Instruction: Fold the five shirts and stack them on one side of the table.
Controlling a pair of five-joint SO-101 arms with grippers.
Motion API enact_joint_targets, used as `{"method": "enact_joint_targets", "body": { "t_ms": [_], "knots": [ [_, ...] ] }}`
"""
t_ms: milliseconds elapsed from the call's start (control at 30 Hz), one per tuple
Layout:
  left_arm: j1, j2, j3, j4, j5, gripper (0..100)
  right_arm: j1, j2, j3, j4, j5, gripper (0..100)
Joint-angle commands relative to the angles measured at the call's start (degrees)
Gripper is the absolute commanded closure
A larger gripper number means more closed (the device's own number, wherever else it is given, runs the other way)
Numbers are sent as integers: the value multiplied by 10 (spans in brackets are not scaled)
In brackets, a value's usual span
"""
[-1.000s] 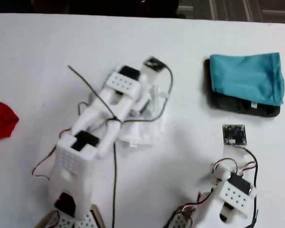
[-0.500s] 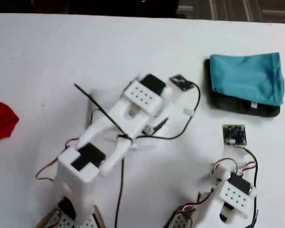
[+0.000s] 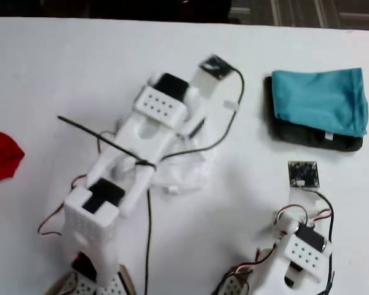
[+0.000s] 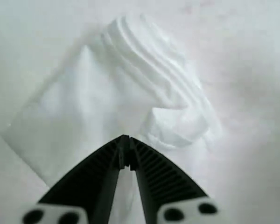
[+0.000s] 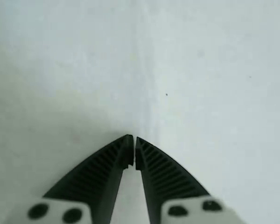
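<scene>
two grippers are clenched — the left gripper (image 4: pixel 125 153) with tips together just over the crumpled white shirt (image 4: pixel 107 93), the right gripper (image 5: pixel 133 151) well apart from it above bare table (image 5: pixel 200 70) — and right of that shirt a folded teal shirt (image 3: pixel 320 98) tops a dark shirt (image 3: pixel 295 136), the small white label (image 3: pixel 325 136) at its edge too small to read.

Bare table (image 3: pixel 249 184) lies between white shirt (image 3: pixel 194 169) and folded stack (image 3: pixel 317 107).

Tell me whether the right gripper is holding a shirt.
No: the right gripper is shut over bare table, with no cloth between its jaws.
</scene>
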Motion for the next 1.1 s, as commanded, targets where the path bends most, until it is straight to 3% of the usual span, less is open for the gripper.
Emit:
{"method": "enact_joint_targets", "body": {
  "t_ms": [0, 300, 633, 867, 1067],
  "knots": [
    [-21, -20, 7, -40, 11, 972, 4, -13, -4, -10, -4, 978],
    [-11, 47, 80, -98, 14, 972, 4, -13, -4, -10, -4, 978],
    [78, 47, 79, 0, 14, 972, 4, -13, -4, -10, -4, 978],
    [99, -5, 82, 63, 11, 972, 4, -13, -4, -10, -4, 978],
    [98, -17, 120, 47, 10, 972, 4, -13, -4, -10, -4, 978]
  ]
}}
